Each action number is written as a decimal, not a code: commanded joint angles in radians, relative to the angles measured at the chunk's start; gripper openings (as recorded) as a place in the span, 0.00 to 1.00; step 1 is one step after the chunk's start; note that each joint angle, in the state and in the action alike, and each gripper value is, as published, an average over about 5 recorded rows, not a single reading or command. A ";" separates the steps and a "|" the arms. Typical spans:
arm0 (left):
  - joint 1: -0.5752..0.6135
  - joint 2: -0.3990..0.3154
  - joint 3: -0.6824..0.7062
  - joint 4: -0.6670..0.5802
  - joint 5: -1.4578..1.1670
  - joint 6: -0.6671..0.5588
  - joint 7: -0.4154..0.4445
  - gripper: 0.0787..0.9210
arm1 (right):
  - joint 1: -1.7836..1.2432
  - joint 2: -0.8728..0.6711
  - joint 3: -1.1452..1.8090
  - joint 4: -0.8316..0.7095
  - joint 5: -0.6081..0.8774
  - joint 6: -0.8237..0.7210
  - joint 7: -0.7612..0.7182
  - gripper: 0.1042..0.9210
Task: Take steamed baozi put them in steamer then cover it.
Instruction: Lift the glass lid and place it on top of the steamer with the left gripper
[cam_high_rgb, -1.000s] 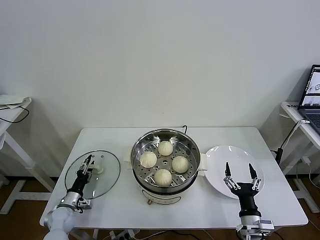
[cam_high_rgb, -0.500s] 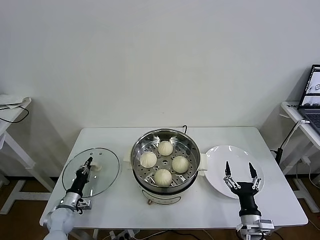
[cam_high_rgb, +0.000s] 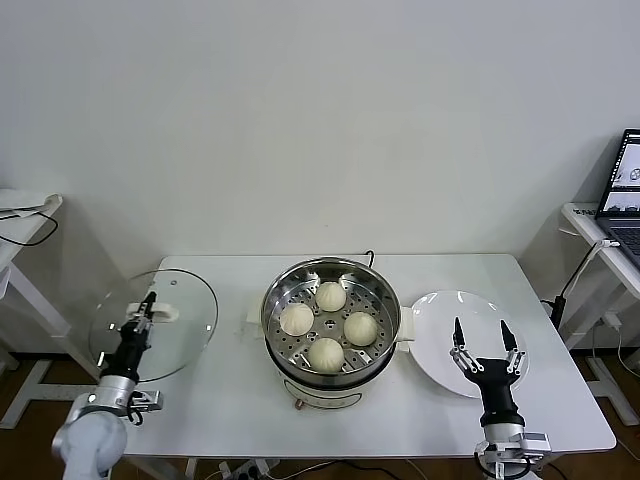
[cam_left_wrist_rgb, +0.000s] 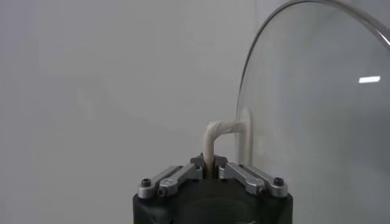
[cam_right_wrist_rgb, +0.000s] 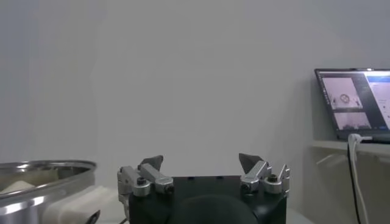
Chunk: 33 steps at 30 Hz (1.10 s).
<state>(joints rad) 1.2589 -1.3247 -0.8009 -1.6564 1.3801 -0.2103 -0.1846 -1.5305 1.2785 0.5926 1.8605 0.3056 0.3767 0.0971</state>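
On the far left of the white rectangular table, my left gripper is holding the round glass lid with a white handle. My jaws are closed tight on the thin white loop of that handle, and the left wrist view is showing this clearly: the handle is passing between my two fingers. The lid is hanging in the air, roughly level, and it is partly over the table's left edge, well apart from the pot.

At the middle of the table, the wide shiny stainless-steel steamer with a perforated tray is standing uncovered. The four smooth cream-white steamed baozi are all lying inside on the tray, near to each other but not touching, as far as I can tell.

To the right, the flat round white plate is lying just beside the steamer, and no bun is left on it. My right gripper is hovering over the plate with the jaws wide open, holding nothing.

So I am judging that the first part is done. What is left is the covering: I am needing to carry the lid rightward and lower it on the steamer's rim.
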 joint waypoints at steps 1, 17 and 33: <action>0.191 0.129 0.086 -0.519 -0.226 0.371 0.262 0.13 | 0.016 -0.005 -0.005 -0.013 0.009 -0.001 -0.003 0.88; 0.030 0.186 0.571 -0.574 -0.007 0.669 0.423 0.13 | 0.021 0.008 0.017 -0.024 0.016 0.011 -0.011 0.88; -0.183 0.109 0.888 -0.505 0.117 0.854 0.520 0.13 | 0.015 0.046 0.037 -0.042 -0.009 0.018 -0.010 0.88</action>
<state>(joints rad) 1.1922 -1.1797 -0.1558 -2.1692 1.4165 0.5001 0.2665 -1.5162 1.3148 0.6245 1.8217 0.3010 0.3946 0.0862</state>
